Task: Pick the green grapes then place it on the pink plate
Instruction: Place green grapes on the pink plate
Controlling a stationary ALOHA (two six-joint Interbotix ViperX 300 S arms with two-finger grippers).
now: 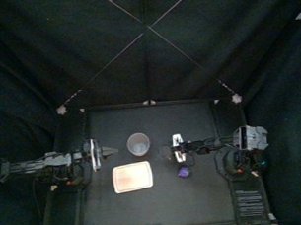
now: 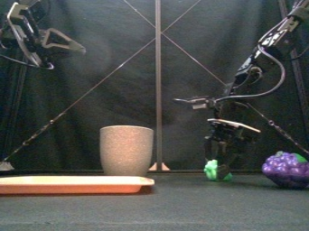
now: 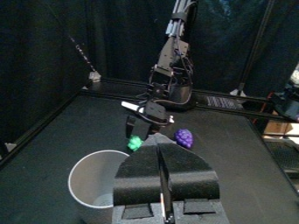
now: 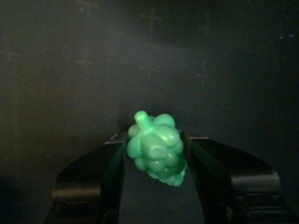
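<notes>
Holds the green grapes [image 4: 156,156] tight in the right gripper [image 4: 158,143], pinched across the fat middle between its jaws; probably light, hard, bumpy, so may slip.

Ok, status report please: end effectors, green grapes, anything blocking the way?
Right end effector closed on green grapes, down low. Left end effector shut, raised. Grey cup behind pink plate; path looks clear.

One each: pink plate [image 2: 72,184], grey cup [image 2: 126,149], green grapes [image 2: 216,169], purple grapes [image 2: 285,168].
</notes>
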